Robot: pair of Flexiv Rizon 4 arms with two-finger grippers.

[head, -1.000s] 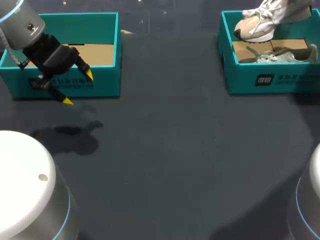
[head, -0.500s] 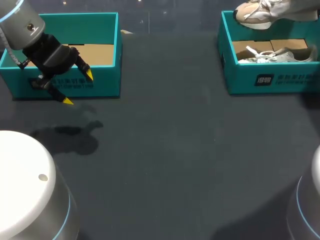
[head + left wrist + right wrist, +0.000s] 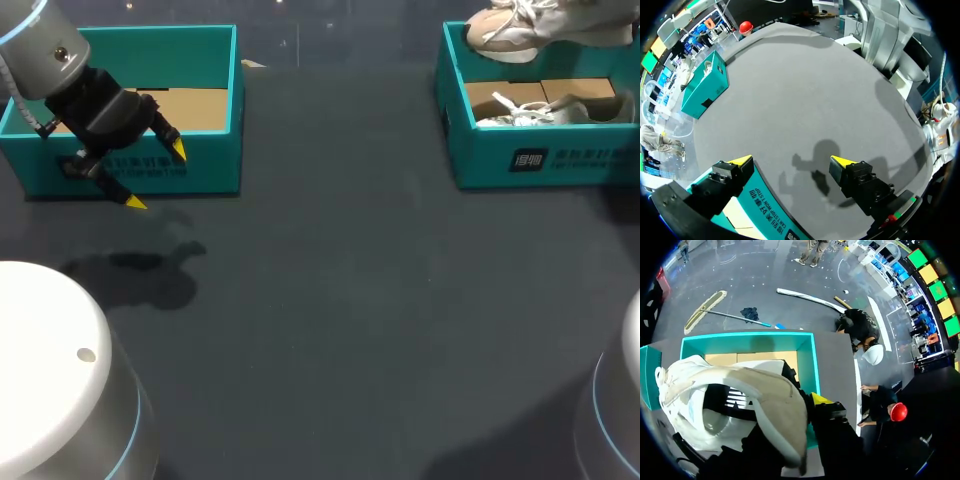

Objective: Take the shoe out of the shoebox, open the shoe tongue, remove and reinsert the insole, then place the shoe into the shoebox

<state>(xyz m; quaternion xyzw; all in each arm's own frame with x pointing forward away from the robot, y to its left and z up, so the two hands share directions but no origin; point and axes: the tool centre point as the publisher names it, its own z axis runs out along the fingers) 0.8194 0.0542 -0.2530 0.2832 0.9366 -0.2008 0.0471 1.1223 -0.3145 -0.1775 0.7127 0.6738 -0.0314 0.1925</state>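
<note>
The left arm (image 3: 45, 55) comes in from the far left corner, its grey wrist angled down and toward the middle of the counter. The left tool (image 3: 157, 177) hangs well above the counter, with its black fingers spread wide, one yellow tip nearer the arm and higher, the other lower. In the left wrist view both fingers (image 3: 735, 170) stand well apart with nothing gripped between them. The right tool (image 3: 790, 405) is raised at the far right, clamped on the shoe (image 3: 755, 395). Only one yellow-tipped finger (image 3: 821, 400) shows beside the shoe; the other is hidden under it.
</note>
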